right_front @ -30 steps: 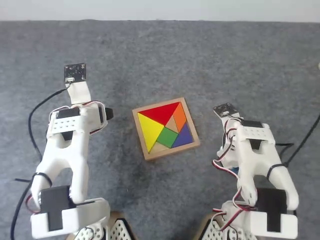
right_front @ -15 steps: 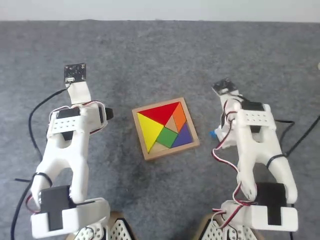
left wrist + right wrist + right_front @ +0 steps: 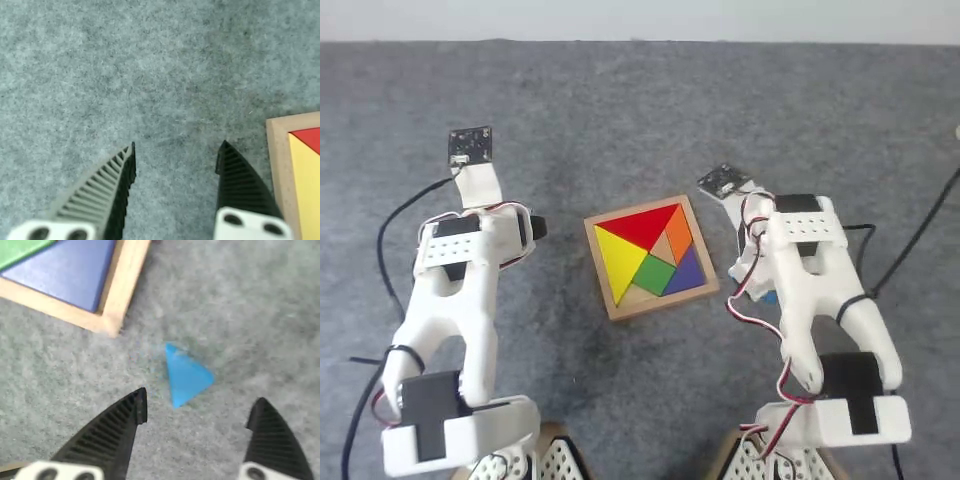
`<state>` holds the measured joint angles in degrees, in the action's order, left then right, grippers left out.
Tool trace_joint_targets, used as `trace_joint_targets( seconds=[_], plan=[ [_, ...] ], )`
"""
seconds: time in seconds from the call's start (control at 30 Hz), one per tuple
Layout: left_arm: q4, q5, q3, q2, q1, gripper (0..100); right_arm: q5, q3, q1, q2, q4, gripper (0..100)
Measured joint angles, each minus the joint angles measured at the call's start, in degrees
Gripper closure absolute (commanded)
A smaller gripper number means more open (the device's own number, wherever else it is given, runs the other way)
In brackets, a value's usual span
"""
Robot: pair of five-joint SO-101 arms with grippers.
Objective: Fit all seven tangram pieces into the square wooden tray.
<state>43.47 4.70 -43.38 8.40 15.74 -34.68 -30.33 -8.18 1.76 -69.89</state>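
Right tool [image 3: 201, 396]: jaws spread wide with nothing between them, hanging over the grey worktop [image 3: 620, 110] just off the tray's near right corner.
Light blue triangle [image 3: 187, 375]: lies flat on the worktop outside the tray, close to that corner but apart from it. It sits just ahead of the gap between the right tool's two tips, and neither tip touches it.
Left tool [image 3: 178, 145]: jaws wide apart and holding nothing, over bare worktop to the left of the tray, whose wooden edge shows beside one tip.
Tray [image 3: 665, 301]: square wooden frame near the middle of the worktop, between the two arms, turned a little askew.
Red triangle [image 3: 645, 226]: large, in the far part of the tray.
Yellow triangle [image 3: 615, 262]: large, along the tray's left side, meeting the red one edge to edge.
Orange piece [image 3: 680, 240]: against the right side, by the far right corner.
Green square [image 3: 656, 274]: near the middle, set on its point.
Dark blue triangle [image 3: 688, 272]: in the near right corner, touching the green square.
Tan patches [image 3: 663, 249]: two small triangular areas, one at the centre and one by the near edge. I cannot tell whether they are pieces or bare wood.
Right arm [image 3: 815, 290]: white, alongside the tray's right side.
Left arm [image 3: 460, 290]: white, well apart from the tray's left side.
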Motion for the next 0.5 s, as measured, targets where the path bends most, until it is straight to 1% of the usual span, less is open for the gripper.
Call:
trace_joint_targets(
  seconds=[0.1, 0.27, 0.33, 0.5],
  plan=[
    [0.00, 0.00, 0.00, 0.00, 0.00, 75, -0.26, 0.00, 0.09, -2.55, 0.44, 66.3],
    [0.00, 0.00, 0.00, 0.00, 0.00, 75, -0.26, 0.09, 0.18, -8.26, 3.96, 67.2],
    [0.00, 0.00, 0.00, 0.00, 0.00, 75, -0.26, 0.09, 0.18, -9.49, 5.19, 72.3],
    [0.00, 0.00, 0.00, 0.00, 0.00, 75, -0.26, 0.97, 0.53, -10.02, 7.38, 89.5]
  ],
)
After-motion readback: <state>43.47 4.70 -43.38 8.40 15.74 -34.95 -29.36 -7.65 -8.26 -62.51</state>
